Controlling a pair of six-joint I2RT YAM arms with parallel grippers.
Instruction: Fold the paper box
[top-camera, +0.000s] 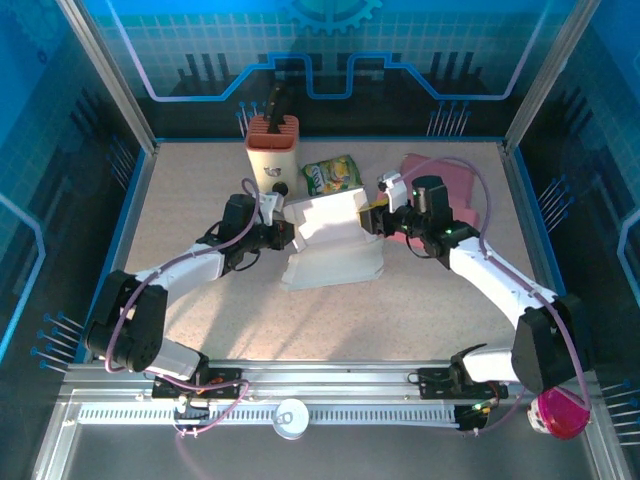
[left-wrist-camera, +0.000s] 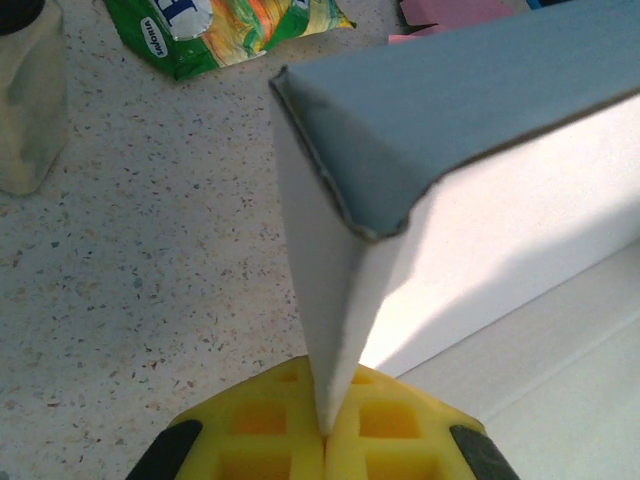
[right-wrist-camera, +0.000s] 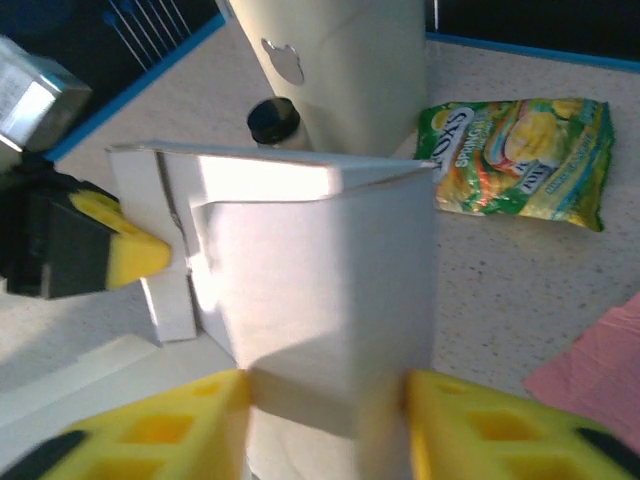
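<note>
Green snack packet beyond the paper box; white lettering, unreadable

the speckled table carries a white paper box, green snack bag, pink sheet and beige holder.

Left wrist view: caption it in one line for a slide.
Left gripper shut on a wall of the white paper box, green snack bag beyond.
</note>
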